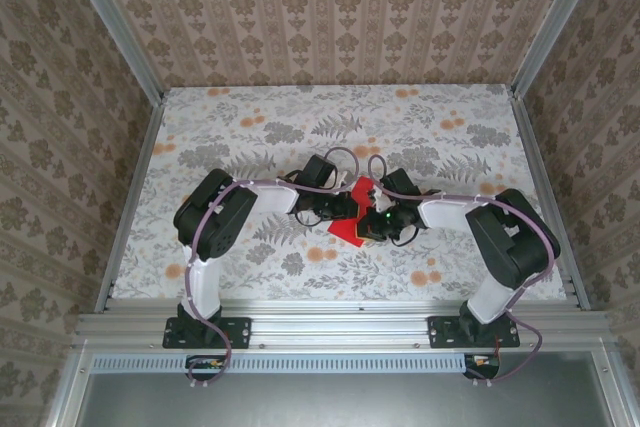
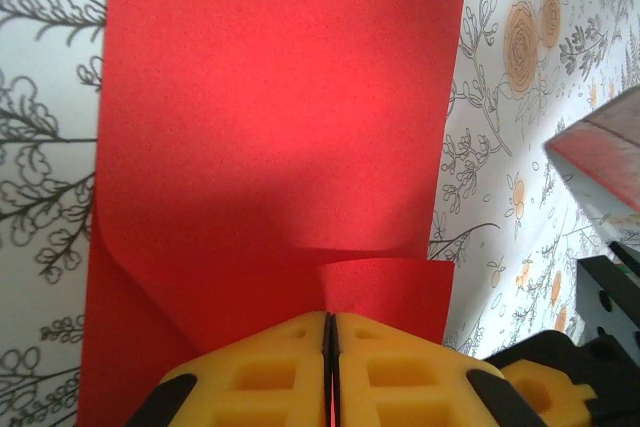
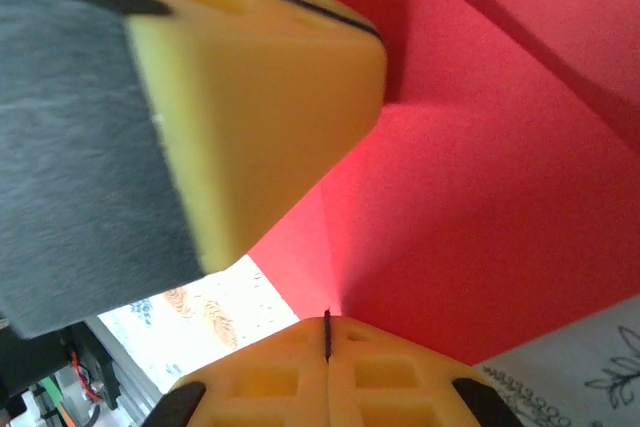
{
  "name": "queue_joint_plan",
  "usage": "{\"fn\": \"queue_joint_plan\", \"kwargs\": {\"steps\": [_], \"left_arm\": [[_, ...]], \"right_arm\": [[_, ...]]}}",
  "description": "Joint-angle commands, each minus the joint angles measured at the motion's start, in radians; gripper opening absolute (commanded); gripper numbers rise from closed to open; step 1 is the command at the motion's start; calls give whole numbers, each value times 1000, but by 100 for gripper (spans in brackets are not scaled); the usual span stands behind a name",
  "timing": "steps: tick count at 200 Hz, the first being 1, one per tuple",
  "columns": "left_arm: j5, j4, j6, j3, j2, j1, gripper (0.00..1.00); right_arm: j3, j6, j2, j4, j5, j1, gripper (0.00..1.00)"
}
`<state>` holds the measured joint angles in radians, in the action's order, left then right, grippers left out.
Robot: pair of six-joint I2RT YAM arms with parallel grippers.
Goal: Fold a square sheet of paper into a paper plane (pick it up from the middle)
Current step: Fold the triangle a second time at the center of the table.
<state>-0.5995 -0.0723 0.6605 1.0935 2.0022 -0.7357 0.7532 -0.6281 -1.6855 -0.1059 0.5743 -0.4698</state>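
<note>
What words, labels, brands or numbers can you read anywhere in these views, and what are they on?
None: there is no readable text in any view.
The square sheet of paper is plain red and unmarked.
The left gripper and right gripper are plain yellow, with no lettering.
The table cover and walls carry only floral patterns.

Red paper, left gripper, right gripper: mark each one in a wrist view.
red paper (image 2: 280, 127), left wrist view, on its flat upper panel.
left gripper (image 2: 330, 327), left wrist view, on the seam where its shut fingers meet.
right gripper (image 3: 327, 332), right wrist view, on the seam between its shut fingers.
</note>
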Motion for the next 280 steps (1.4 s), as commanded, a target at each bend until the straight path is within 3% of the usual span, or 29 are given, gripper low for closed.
{"fn": "queue_joint_plan", "kwargs": {"steps": [1, 122, 280], "left_arm": [[20, 58, -14, -18, 46, 10, 11], [61, 78, -12, 82, 91, 36, 11], [165, 309, -161, 301, 161, 81, 12]], "right_arm": [[-11, 18, -38, 7, -27, -8, 8], [-86, 83, -27, -110, -122, -16, 6], [-99, 108, 1, -183, -165, -27, 5]]}}
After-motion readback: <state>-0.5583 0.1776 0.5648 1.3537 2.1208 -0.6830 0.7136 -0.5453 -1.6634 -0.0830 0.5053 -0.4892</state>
